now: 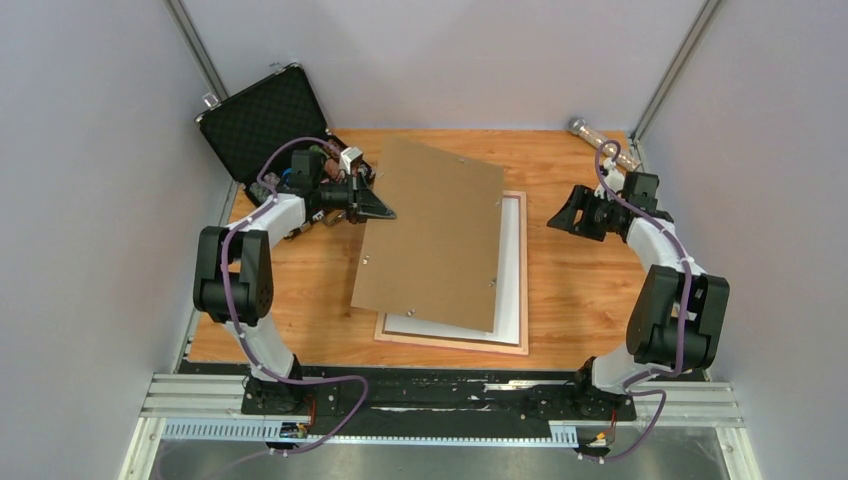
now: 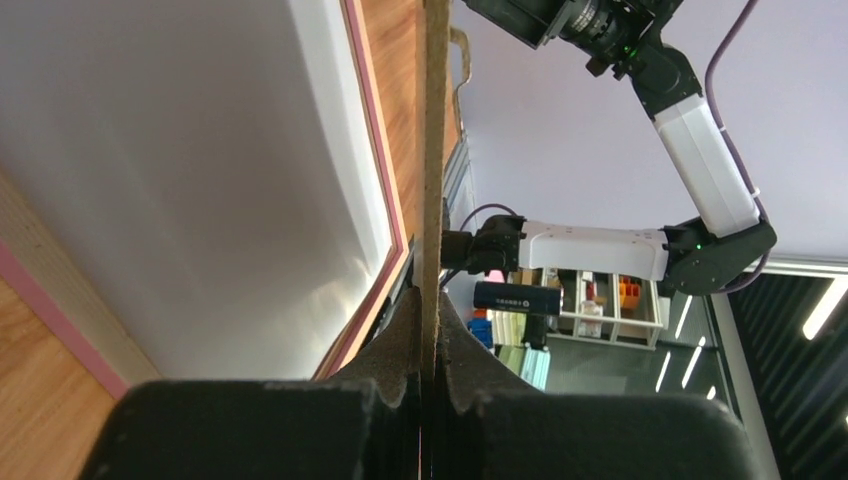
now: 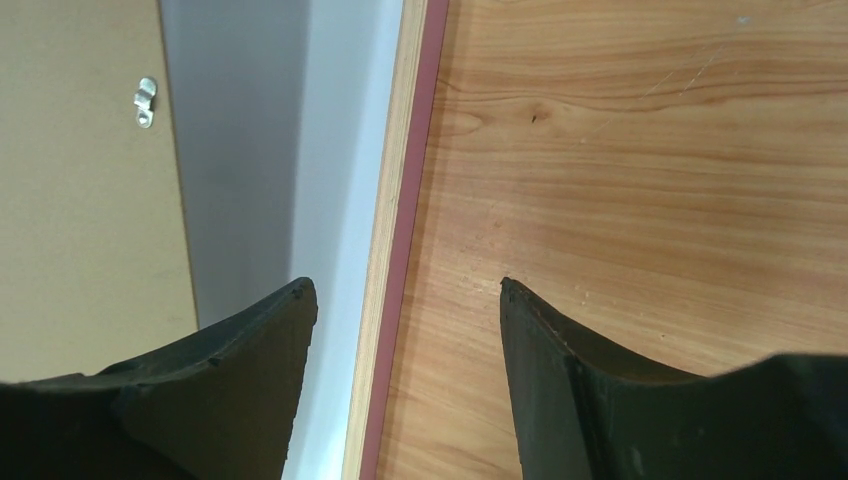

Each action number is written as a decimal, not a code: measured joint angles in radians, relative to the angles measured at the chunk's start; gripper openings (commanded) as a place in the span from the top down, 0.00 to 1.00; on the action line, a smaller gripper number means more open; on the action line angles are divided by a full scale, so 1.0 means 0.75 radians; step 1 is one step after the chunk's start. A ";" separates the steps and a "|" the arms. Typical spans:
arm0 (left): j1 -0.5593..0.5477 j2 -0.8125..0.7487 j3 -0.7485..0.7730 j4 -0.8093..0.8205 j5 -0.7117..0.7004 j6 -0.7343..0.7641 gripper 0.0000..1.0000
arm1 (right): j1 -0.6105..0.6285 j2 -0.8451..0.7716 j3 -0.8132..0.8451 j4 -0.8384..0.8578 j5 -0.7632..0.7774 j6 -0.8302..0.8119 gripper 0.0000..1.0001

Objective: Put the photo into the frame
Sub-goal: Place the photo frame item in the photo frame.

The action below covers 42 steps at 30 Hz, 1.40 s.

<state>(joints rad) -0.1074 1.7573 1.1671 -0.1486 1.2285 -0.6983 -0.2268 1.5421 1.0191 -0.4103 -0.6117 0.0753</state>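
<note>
Over the frame [image 1: 450, 341], left fingers [image 2: 388, 352] clamp the board [image 1: 435, 235] at nine o'clock; right fingers [image 3: 250, 360], at three o'clock, stand apart.

The backing board [image 1: 435, 235] is matt brown fibreboard, the table [image 1: 585, 290] smooth grained wood, the frame [image 3: 395, 220] pale wood.

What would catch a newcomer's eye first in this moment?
A big brown board is held askew over the frame in the middle, its left edge pinched in the left gripper. The right gripper hangs open by the frame's right edge. A black case lies open at the far left.
</note>
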 measured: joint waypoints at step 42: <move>-0.194 0.198 -0.244 0.682 -0.154 -0.448 1.00 | -0.112 -0.080 -0.071 0.046 -0.094 -0.044 0.34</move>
<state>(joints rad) -0.2531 1.9060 0.9844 0.3630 1.1133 -1.0344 -0.3107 1.4822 0.9657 -0.3759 -0.6823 0.0422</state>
